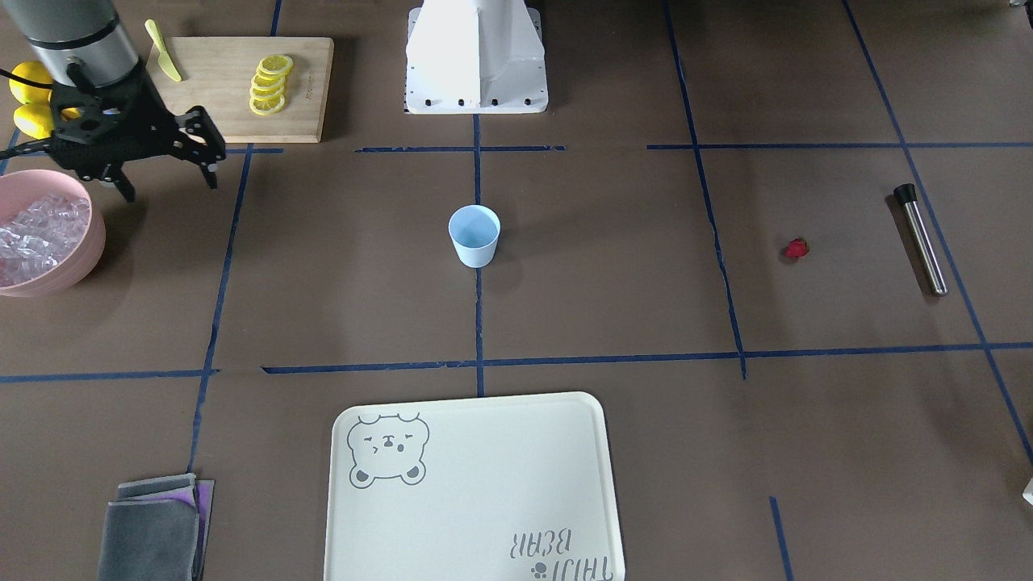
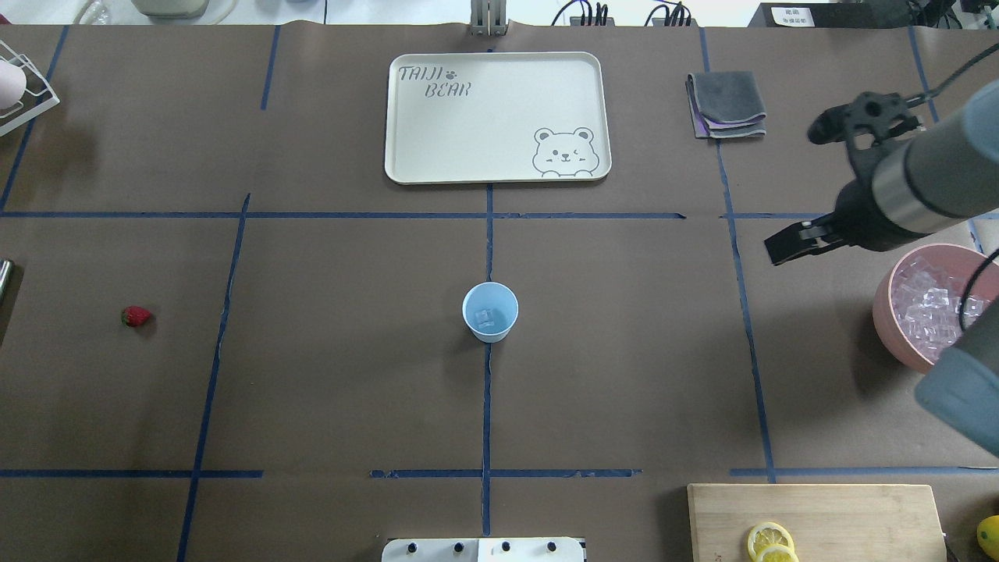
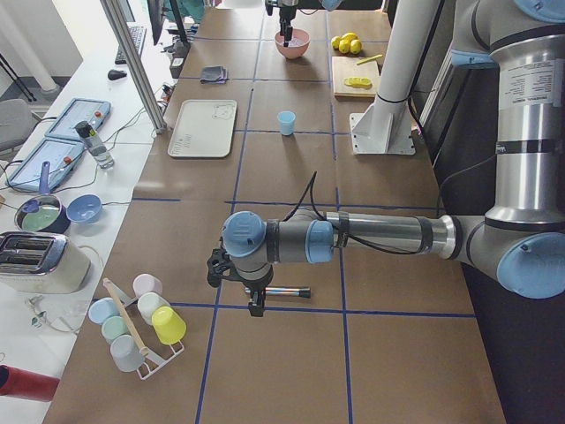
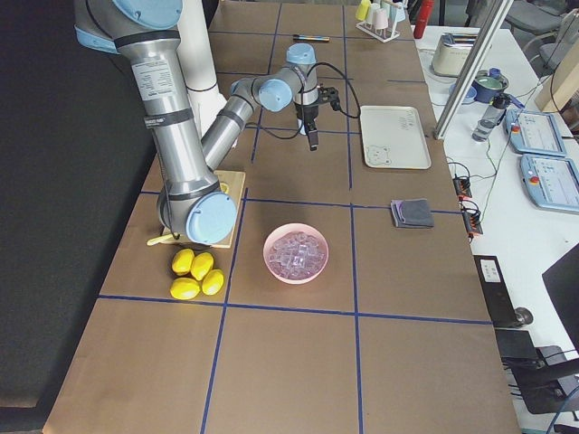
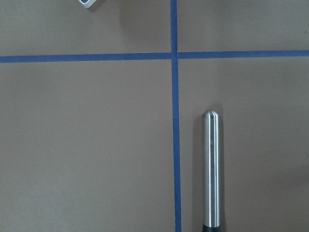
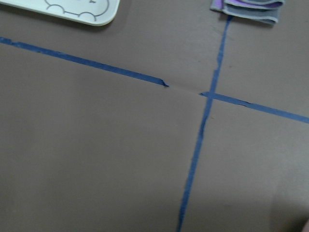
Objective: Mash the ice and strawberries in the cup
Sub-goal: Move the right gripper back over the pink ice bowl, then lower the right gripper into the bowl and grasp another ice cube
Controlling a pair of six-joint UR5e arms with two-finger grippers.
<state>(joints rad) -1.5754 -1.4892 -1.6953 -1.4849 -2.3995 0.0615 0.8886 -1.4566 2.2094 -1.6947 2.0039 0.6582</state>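
Strawberry [image 2: 136, 316] sits alone toward the left end of the table [image 2: 624, 375], well apart from the cup [image 2: 490, 311] at the middle.

The left gripper [image 3: 253, 299] hangs wrist-down over a metal rod [image 1: 920, 240] that lies nearer that end. The rod's long axis runs from the robot's edge to the far edge, black cap toward the robot, and the berry lies on its cup side. The left arm is much the nearer one for the berry; its fingers are wide apart. The right gripper [image 1: 171, 187] is spread wide and empty near the pink bowl [image 1: 93, 246] at the right end. The cup holds ice [image 2: 485, 317] but no berry yet.
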